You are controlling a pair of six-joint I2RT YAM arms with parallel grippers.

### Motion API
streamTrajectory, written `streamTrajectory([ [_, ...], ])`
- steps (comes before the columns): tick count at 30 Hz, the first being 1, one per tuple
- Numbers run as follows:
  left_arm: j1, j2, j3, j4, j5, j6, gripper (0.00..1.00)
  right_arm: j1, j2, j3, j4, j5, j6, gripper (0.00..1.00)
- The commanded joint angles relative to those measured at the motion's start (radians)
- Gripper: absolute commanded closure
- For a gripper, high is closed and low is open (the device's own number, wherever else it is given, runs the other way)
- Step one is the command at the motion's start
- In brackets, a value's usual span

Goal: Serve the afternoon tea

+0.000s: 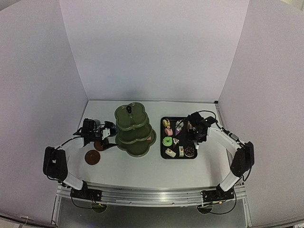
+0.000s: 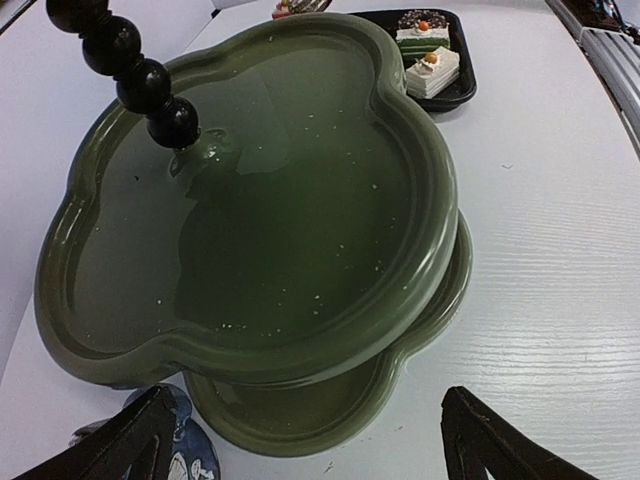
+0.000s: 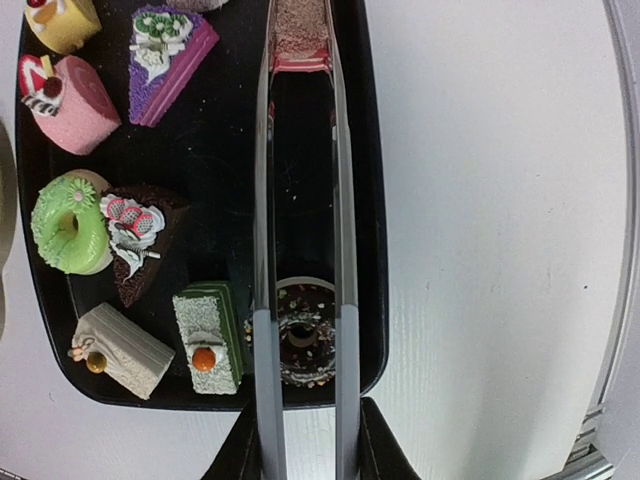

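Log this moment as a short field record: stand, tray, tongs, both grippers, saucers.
stand: dark green three-tier stand, mid-table, visible tiers bare but for a small pinkish pastry on the bottom one
tray: black tray, right of the stand in the top view, holding most of the pastries in view
right gripper: right gripper shut on the metal tongs, above the tray
tong tips: pink layered slice between them; grip not confirmed
left gripper: left gripper open, empty, beside the stand
saucers: brown saucer bare, left of the stand; second saucer partly under the left arm

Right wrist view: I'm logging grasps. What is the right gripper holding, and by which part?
The metal tongs, pinched across both arms by the right gripper, far from the tips flanking a pink slice.
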Motion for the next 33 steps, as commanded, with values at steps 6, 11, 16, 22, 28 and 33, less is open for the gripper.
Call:
streamTrajectory([
  [6,-0.003,-0.205,-0.053,-0.166,-0.099,-0.126,0.07,0.144,-0.157,0.104,-0.079,0.025,-0.117,1.0],
  [11,-0.003,-0.312,-0.087,-0.178,-0.138,-0.276,0.07,0.292,-0.189,0.082,-0.132,-0.019,-0.041,1.0],
  [16,-0.003,-0.451,-0.159,-0.139,-0.174,-0.43,0.07,0.445,-0.234,0.073,-0.16,-0.011,0.048,1.0],
  [22,-0.003,-0.594,-0.219,-0.16,-0.199,-0.54,0.06,0.593,-0.173,0.076,-0.16,-0.052,0.042,1.0],
  [28,-0.003,-0.68,-0.239,-0.144,-0.225,-0.602,0.06,0.65,-0.047,0.148,-0.08,-0.057,-0.005,1.0],
  [33,-0.003,-0.694,-0.255,-0.142,-0.235,-0.605,0.06,0.649,0.076,0.247,-0.023,-0.038,-0.072,1.0],
])
